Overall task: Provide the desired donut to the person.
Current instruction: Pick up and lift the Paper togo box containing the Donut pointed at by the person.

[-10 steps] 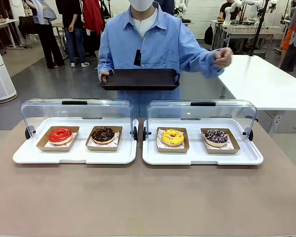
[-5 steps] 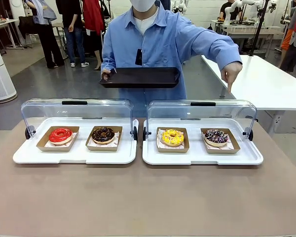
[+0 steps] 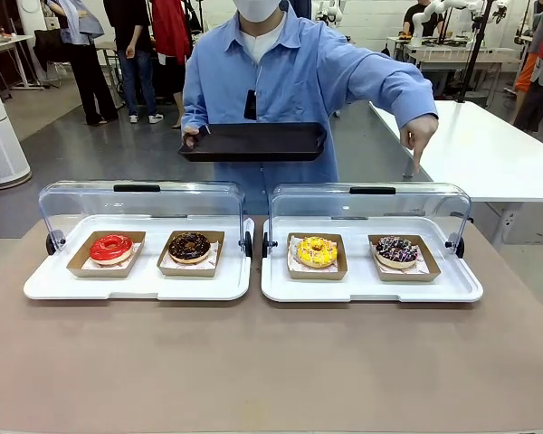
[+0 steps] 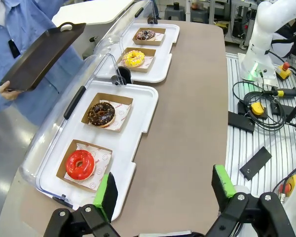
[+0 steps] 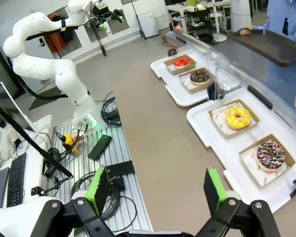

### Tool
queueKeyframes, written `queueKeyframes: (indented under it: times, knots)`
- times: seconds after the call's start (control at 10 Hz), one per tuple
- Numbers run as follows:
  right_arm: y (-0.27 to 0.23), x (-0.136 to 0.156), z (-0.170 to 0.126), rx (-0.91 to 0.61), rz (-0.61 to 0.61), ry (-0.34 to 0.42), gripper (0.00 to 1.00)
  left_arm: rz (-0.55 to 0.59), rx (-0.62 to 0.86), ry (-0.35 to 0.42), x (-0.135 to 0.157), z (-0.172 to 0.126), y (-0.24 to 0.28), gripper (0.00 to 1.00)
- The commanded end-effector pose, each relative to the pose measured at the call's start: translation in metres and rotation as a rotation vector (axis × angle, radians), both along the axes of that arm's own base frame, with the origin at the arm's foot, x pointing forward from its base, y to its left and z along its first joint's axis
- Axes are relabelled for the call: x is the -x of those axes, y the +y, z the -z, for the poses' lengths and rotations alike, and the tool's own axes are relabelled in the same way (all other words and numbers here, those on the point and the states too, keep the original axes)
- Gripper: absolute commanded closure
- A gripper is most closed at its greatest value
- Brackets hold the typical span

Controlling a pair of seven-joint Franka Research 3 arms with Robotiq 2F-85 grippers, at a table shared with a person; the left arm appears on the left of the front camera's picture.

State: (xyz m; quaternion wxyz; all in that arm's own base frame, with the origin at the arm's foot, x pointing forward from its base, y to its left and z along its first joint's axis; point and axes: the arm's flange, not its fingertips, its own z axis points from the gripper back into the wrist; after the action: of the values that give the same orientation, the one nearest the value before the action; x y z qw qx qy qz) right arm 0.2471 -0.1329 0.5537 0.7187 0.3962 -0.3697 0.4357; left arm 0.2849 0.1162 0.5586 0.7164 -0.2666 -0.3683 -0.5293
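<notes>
Brown matte table (image 3: 271, 362) spans the near field. At its far side stands the person (image 3: 290, 81) in a light blue button-up shirt over a white tee.

Two white plastic display trays sit side by side on the table, nearly touching at the middle: left tray (image 3: 136, 282) and right tray (image 3: 371, 289). Each has a clear domed lid with a black handle strip, tipped back along the far edge: left lid (image 3: 140, 203), right lid (image 3: 371, 203).

The person holds a flat black rectangular serving tray (image 3: 253, 140) at chest height, gripped at one end by one hand (image 3: 192, 137). The other hand (image 3: 419, 136) is stretched out with a finger pointing downward above the right end of the right lid.

Left gripper (image 4: 164, 190): green-padded fingers spread wide, nothing between them, touching nothing, above the table's near side by the left tray. Right gripper (image 5: 155, 189): likewise fully spread and empty, off the near side of the table.

Four donuts, each in its own brown paper boat. Left tray: glossy red-iced donut (image 3: 110, 246), then chocolate donut (image 3: 190, 246). Right tray: yellow-iced donut (image 3: 317, 250), then dark donut with pale sprinkles (image 3: 396, 250), which lies nearest below the pointing finger.
</notes>
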Motion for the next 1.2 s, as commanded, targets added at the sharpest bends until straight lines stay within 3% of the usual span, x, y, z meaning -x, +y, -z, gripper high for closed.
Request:
queueKeyframes:
  times: [0.0, 0.8, 0.9, 1.1]
  knots:
    - [-0.001, -0.003, -0.003, -0.02, -0.009, -0.019, 0.0, 0.001, 0.017, -0.011, -0.001, -0.002, 0.0, 0.0]
    - [0.0, 0.0, 0.0, 0.002, 0.0, -0.001, 0.0, 0.001, 0.017, -0.011, -0.001, -0.002, 0.0, 0.0]
    - [0.001, -0.009, -0.008, 0.121, 0.053, 0.016, 0.0, 0.001, 0.017, -0.011, -0.001, -0.002, 0.0, 0.0]
    - [0.015, -0.034, -0.027, 0.362, 0.104, 0.133, 0.0, 0.001, 0.017, -0.011, -0.001, -0.002, 0.0, 0.0]
